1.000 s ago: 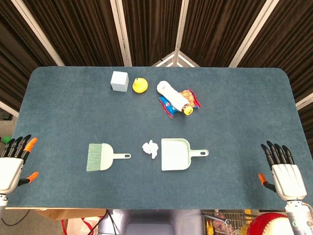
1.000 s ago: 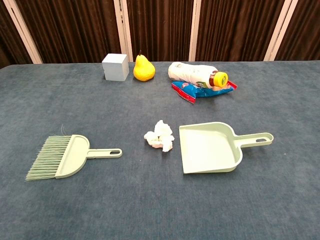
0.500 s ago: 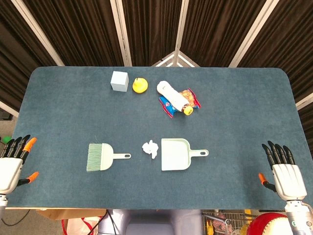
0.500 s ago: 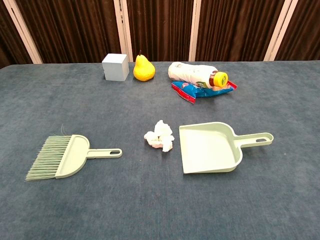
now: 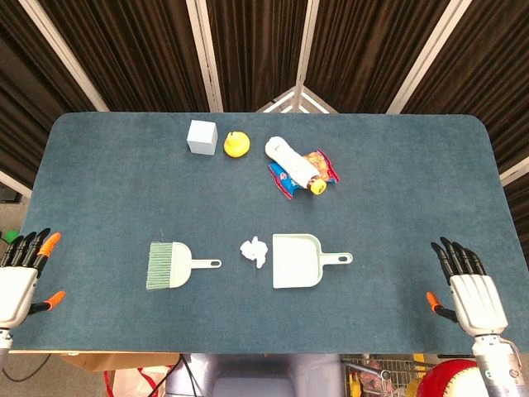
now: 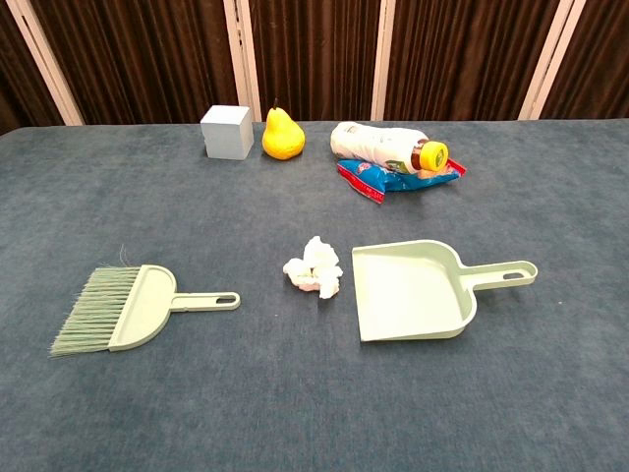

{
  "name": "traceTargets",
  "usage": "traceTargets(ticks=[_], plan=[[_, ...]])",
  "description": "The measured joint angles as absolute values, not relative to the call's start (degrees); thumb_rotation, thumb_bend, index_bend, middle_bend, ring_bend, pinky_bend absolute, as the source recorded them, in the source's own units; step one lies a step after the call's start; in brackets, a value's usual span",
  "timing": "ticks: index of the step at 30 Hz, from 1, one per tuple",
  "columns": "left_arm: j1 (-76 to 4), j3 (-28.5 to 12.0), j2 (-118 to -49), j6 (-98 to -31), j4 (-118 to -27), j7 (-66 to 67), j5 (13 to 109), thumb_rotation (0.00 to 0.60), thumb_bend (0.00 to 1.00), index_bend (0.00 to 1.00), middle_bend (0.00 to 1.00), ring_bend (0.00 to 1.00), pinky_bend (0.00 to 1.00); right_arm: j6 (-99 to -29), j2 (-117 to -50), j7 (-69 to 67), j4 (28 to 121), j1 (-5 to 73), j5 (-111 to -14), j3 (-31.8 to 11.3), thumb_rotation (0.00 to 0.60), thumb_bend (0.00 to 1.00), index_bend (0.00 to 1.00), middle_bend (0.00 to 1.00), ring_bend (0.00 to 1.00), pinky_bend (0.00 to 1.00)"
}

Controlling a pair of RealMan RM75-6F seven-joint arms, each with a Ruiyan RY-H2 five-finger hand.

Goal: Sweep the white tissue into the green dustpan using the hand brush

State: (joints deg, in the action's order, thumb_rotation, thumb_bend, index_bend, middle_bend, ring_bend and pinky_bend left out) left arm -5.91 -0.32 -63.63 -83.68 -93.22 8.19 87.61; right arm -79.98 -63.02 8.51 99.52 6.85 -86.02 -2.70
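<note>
- We are seeing both hands only in the head view; the chest view is showing neither of them.
- Our left hand is being cut off by the left edge of the head view, at the counter's near left corner; its fingers are lying spread and it is grasping nothing.
- Our right hand is hovering at the near right edge of the counter, fingers apart and released, well apart from every object.
- The white tissue is lying crumpled near the middle of the counter, just beside the open mouth of the green dustpan; we cannot tell whether the two are touching.
- The dustpan is lying flat with its handle pointing toward our right.
- The hand brush is lying flat to the left of the tissue, bristles facing left and handle pointing toward the tissue, well apart from our left hand.
- Along the far side a pale cube is standing just beside a yellow pear.
- To their right a white bottle with a yellow cap is lying on its side across a red-and-blue snack bag, hiding part of the bag; its label is too small for us to read.
- Nothing is standing between the brush, tissue and dustpan.
</note>
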Motion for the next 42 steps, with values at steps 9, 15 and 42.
traceTargets(ticks=[9,15,42], plan=[[-6.0,-0.3,-63.7,-83.4,-93.5,9.0,87.4,0.6,0.0,0.0,0.0,0.0,0.0,-75.6,-67.3,10.4,99.1,11.3,-84.6,-5.2,0.6,0.33,0.32,0.85,0.86,0.87],[-6.2,-0.3,-63.7,-82.9,-93.7,9.7,87.2,0.6,0.0,0.0,0.0,0.0,0.0,-71.5,-71.5,16.0,100.0,13.8,-81.4,-5.4,0.6,0.33,0.32,0.86,0.87,0.88],[-6.8,-0.4,-63.6,-81.4,-94.1,9.6,86.3,0.6,0.0,0.0,0.0,0.0,0.0,-64.7,-89.3,29.9,91.1,23.2,-67.7,-8.6,0.6,0.33,0.32,0.86,0.87,0.88]])
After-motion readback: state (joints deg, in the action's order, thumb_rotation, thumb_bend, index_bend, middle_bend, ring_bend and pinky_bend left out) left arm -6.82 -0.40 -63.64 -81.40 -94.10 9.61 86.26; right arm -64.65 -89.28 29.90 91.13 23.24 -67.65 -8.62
